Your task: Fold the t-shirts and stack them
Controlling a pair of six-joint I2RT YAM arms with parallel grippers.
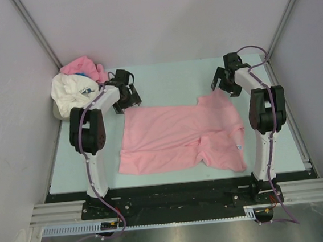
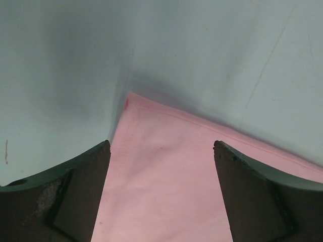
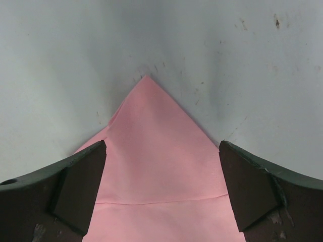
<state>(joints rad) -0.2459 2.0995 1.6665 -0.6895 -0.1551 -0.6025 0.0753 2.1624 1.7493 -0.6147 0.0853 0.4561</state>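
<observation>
Pale walls (image 1: 157,18) are closing in a faintly scuffed light-green bench (image 1: 169,80). A light-pink t-shirt (image 1: 174,137) is lying spread at its centre, a folding step seemingly just beginning, while more tees (image 1: 72,86) are waiting, heaped far-left. The left fingers (image 2: 65,191) and right fingers (image 3: 257,191) are hovering released over its far corners; next, each probably needs to be pinching a corner.
</observation>
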